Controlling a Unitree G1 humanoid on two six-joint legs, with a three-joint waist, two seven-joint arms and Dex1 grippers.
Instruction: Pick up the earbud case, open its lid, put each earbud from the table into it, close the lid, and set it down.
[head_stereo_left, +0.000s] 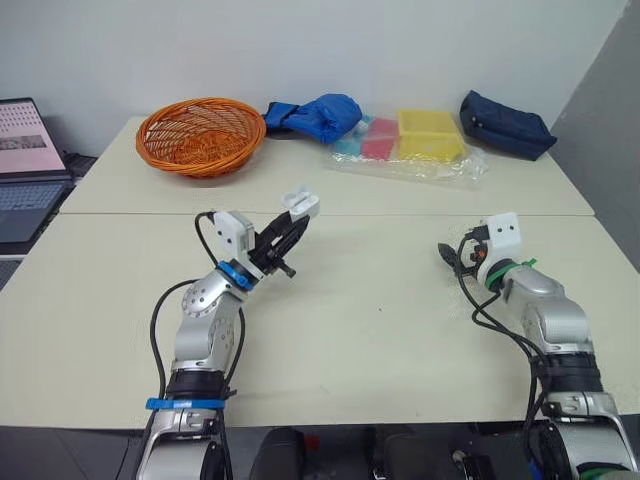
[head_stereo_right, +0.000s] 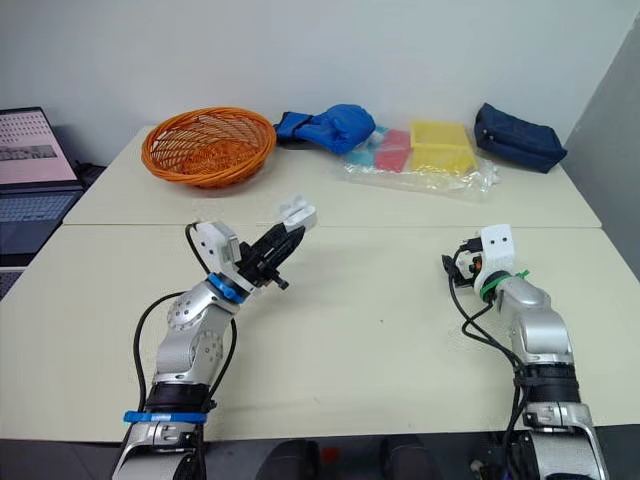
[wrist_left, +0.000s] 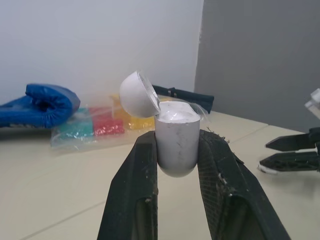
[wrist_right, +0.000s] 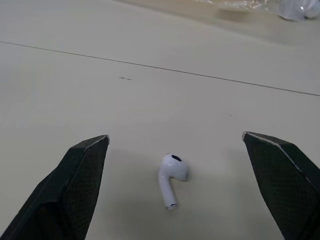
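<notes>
White earbud case (wrist_left: 176, 147) in left gripper (wrist_left: 177, 136); right gripper (wrist_right: 175, 136) spread, earbud (wrist_right: 172, 176) ahead.

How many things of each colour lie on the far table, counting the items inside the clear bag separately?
Orange: 1, the basket
Blue: 2, the blue bundle and the navy pouch
Yellow: 1, the yellow box
Red: 1, the red packet
Teal: 1, the teal packet
Total: 6
</notes>
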